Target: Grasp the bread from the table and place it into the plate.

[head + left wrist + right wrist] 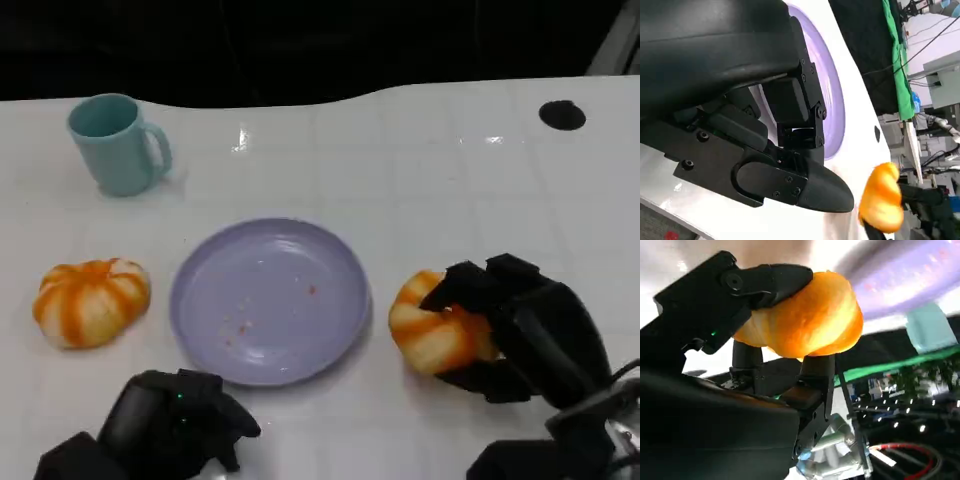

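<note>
Just right of the lilac plate (268, 300), on the white table (440, 170): gripping the orange-and-white bread (432, 325) with the right hand (515, 330), fingers (772, 282) closing over and under the loaf. Leaving a narrow strip of bare table between bread and plate rim. Resting the left hand (175, 420) near the front edge, fingers curled in, holding nothing. Lying farther left, a second bread (90, 300); standing behind it, a teal mug (115, 143).

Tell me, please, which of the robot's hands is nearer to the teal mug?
Left. The left hand rests at the table's near edge, on the same side as the teal mug at the far left. The right hand grips a bread just right of the plate.
</note>
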`<state>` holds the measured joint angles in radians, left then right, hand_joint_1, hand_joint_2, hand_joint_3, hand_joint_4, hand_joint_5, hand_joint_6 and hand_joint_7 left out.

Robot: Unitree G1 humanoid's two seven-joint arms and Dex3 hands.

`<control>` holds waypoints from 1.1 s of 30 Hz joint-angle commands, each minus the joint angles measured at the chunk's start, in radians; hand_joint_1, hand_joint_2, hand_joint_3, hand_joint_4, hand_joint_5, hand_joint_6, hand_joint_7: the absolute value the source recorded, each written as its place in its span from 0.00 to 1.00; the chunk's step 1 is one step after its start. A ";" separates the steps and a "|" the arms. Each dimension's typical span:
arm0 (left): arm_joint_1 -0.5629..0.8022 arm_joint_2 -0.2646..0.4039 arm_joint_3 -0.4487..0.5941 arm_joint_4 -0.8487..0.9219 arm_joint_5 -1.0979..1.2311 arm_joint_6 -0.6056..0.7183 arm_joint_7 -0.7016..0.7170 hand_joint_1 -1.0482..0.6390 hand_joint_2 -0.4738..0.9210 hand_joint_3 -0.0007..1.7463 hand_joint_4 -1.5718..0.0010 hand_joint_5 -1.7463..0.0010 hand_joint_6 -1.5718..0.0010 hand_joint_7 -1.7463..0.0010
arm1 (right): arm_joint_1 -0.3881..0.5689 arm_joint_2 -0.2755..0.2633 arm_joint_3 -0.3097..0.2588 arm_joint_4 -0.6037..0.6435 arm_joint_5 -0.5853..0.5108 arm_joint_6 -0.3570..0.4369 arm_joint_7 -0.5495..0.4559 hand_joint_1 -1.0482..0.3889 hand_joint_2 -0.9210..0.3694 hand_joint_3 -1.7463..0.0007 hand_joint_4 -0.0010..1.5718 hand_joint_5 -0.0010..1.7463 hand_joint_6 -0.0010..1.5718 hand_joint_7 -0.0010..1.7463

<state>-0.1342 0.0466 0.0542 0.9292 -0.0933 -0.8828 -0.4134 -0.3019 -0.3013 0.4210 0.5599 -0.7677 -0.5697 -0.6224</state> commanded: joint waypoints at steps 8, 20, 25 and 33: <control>0.003 0.012 0.001 0.008 0.012 0.003 0.017 0.00 1.00 0.10 0.24 0.32 0.15 0.64 | -0.050 0.099 -0.045 -0.021 0.227 -0.083 0.231 0.60 0.49 0.24 0.59 1.00 0.46 0.96; 0.006 0.005 0.003 0.010 0.002 0.007 0.009 0.00 1.00 0.09 0.23 0.32 0.15 0.64 | -0.232 0.238 0.001 0.144 0.173 -0.064 0.255 0.71 0.54 0.17 0.60 1.00 0.53 0.87; 0.010 0.003 0.005 0.005 -0.016 0.022 -0.009 0.00 1.00 0.07 0.23 0.33 0.14 0.65 | -0.308 0.298 0.016 0.264 0.152 -0.087 0.208 0.71 0.51 0.17 0.60 1.00 0.53 0.87; 0.004 0.007 0.004 0.017 -0.001 0.011 0.004 0.00 1.00 0.08 0.22 0.34 0.13 0.65 | -0.397 0.369 0.034 0.423 0.167 -0.051 0.247 0.64 0.35 0.47 0.44 0.56 0.46 0.33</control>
<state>-0.1354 0.0394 0.0560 0.9321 -0.1019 -0.8754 -0.4152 -0.6659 0.0606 0.4538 0.9571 -0.6145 -0.6418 -0.4095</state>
